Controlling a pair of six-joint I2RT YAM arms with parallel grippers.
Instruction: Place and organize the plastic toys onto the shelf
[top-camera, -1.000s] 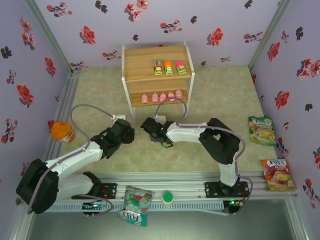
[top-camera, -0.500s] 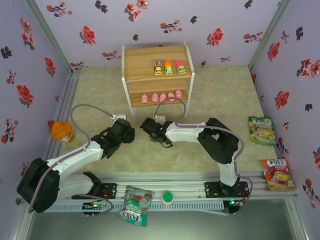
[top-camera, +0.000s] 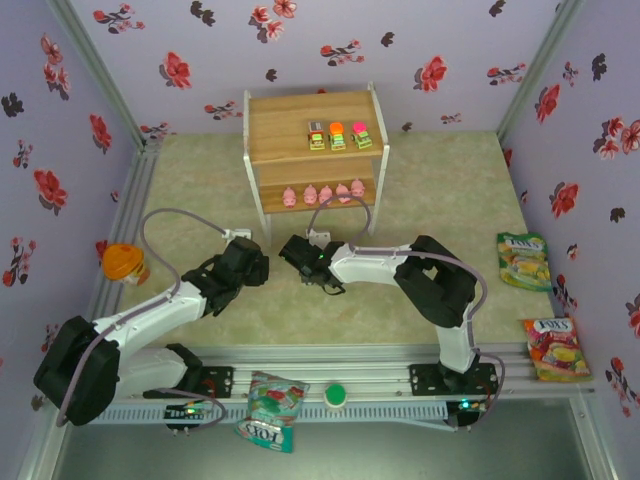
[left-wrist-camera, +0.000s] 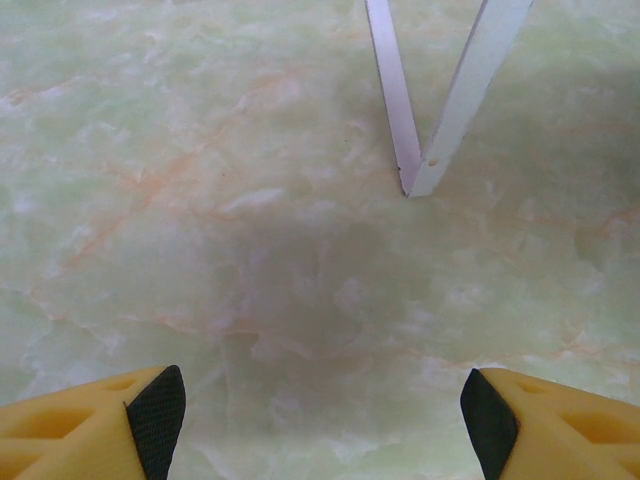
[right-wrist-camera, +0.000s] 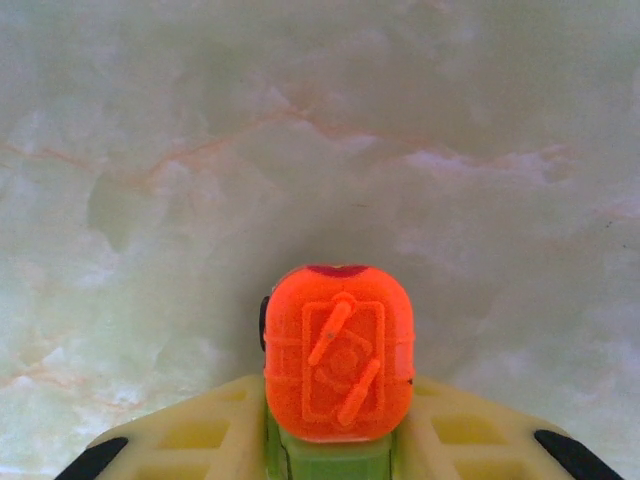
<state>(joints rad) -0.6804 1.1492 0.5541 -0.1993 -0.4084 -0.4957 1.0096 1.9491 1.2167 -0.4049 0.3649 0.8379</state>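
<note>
**Object handling.** The orange-topped car (right-wrist-camera: 338, 365) is a small moulded plastic toy. Judge it light, rigid and smooth-sided. It has wheels, so it is likely to roll if set down on a slope or released early. Take hold across the green lower body, one finger on each flank, below the orange top. Light pressure should be enough, and a hard squeeze could make it pop out.

**Object location.** In the top view the car sits at the table (top-camera: 450, 200) centre, at 6 o'clock from the shelf (top-camera: 290, 125). Three cars (top-camera: 338, 136) stand in a row on the upper board. The pigs (top-camera: 324, 193) line the lower board. Free board lies at 9 o'clock from the car row.

**Right arm.** The elbow is folded near the base and the forearm reaches toward 9 o'clock, low over the table. In the wrist view the right gripper (top-camera: 303, 256) has its yellow fingers (right-wrist-camera: 200, 435) on either side of the car and is still closing, so it is not yet gripping it. Whether the wheels touch the table cannot be told.

**Left arm.** It extends toward 2 o'clock from its base. The left gripper (left-wrist-camera: 322, 420) has its fingers spread wide with nothing between them. It hangs above bare table, with a white shelf leg (left-wrist-camera: 412, 150) at 12 o'clock.
</note>
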